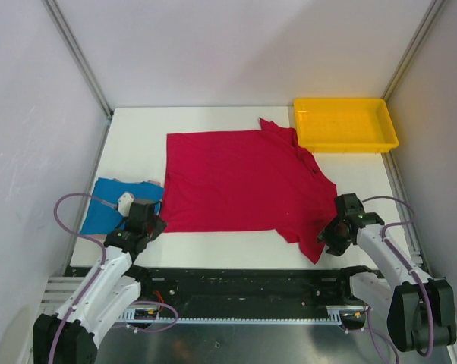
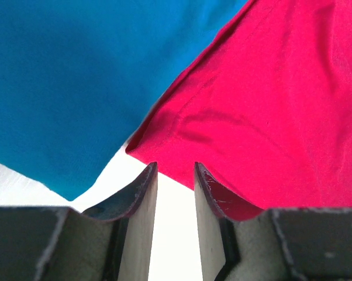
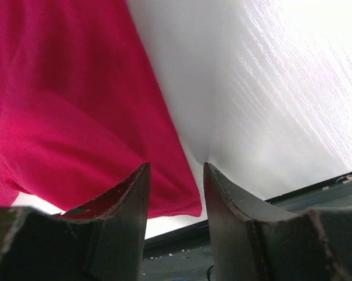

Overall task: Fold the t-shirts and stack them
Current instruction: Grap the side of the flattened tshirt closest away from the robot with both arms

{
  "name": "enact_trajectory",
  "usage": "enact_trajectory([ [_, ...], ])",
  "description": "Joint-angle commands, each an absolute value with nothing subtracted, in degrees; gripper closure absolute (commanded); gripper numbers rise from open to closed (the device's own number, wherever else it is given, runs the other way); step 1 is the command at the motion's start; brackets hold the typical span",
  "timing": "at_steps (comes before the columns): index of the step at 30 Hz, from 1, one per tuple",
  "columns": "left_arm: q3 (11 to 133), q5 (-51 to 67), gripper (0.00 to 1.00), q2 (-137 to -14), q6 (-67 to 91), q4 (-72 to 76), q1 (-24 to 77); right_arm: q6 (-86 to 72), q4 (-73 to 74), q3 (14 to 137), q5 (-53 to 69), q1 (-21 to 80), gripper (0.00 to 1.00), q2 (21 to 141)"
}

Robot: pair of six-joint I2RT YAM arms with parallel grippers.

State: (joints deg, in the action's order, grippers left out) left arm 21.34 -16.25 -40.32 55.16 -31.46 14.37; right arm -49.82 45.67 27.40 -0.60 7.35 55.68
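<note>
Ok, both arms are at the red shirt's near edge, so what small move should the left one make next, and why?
Probably nudge the left gripper forward onto the hem of the red shirt and close. Its fingers stand apart over bare table, holding nothing, with the shirt's corner just ahead, beside the blue shirt.

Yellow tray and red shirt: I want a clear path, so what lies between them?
Top view: only bare table between red shirt and yellow tray; the sleeve nearly meets its rim.
</note>
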Motion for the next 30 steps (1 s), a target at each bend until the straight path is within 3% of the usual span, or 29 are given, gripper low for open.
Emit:
enact_trajectory([
  [1, 20.72, -18.63, 0.64, -39.98, 56.95, -31.25, 14.79, -52.39, 43.77, 26.18, -2.80, 8.09, 0.56, 56.71],
  [4, 20.46, -18.63, 0.64, -40.18, 56.92, -31.28, 14.80, -52.48, 42.06, 25.94, -4.29, 8.41, 0.65, 57.91],
  [9, 20.47, -18.36, 0.63, -40.83, 56.02, -31.06, 14.77, -51.46, 40.19, 26.30, -3.90, 8.40, 0.93, 58.24],
  [11, 20.54, -18.12, 0.62, -41.21, 55.55, -30.88, 14.77, -50.64, 41.53, 27.65, -3.72, 7.95, 0.98, 58.22],
  [30, 18.85, -17.61, 0.61, -48.03, 52.56, -25.46, 14.78, -44.92, 47.41, 36.83, 2.20, 2.10, 1.00, 52.83],
])
